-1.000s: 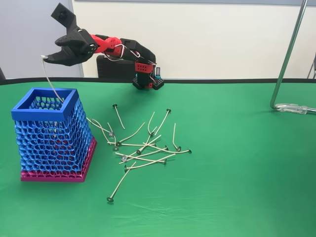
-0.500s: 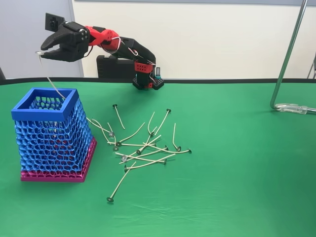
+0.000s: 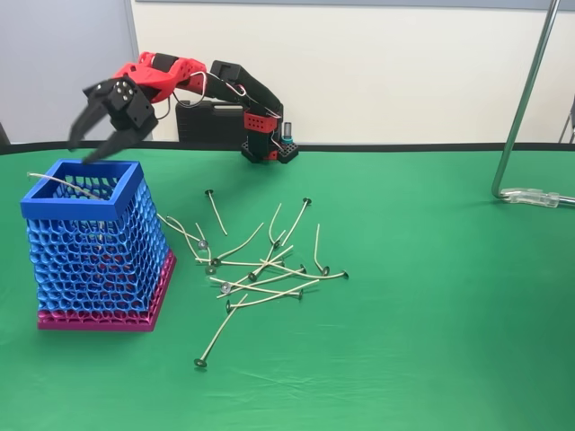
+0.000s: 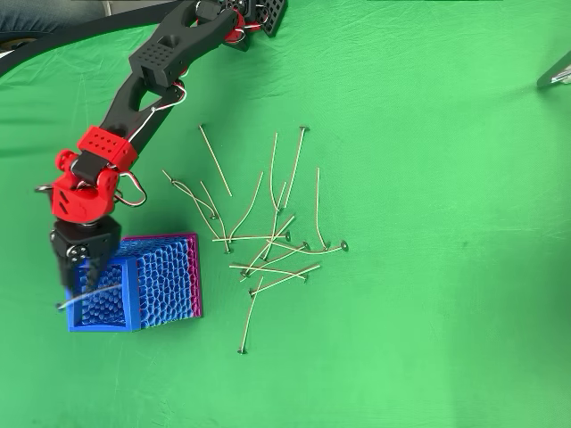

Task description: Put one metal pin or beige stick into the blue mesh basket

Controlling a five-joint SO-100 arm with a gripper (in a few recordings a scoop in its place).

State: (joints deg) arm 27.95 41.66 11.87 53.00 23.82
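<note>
The blue mesh basket (image 3: 94, 242) (image 4: 165, 281) with a magenta base stands at the left of the green table. One beige stick (image 3: 67, 184) (image 4: 89, 296) lies nearly flat across its open top, one end poking out past the left rim. It is free of the gripper and looks blurred in the overhead view. My gripper (image 3: 87, 148) (image 4: 86, 269) hangs just above the basket's far rim, partly open, with nothing between its fingers. Several more beige sticks (image 3: 260, 269) (image 4: 268, 241) with dark disc heads lie scattered on the cloth to the right of the basket.
A metal stand pole (image 3: 521, 99) rises at the right, its foot (image 3: 539, 197) on the cloth. A black box (image 3: 202, 121) sits behind the arm's base (image 3: 268, 144). Open green cloth stretches across the front and right.
The gripper swung down toward the basket and partly closed. The stick it held hanging upright has dropped and now lies across the basket's mouth.
</note>
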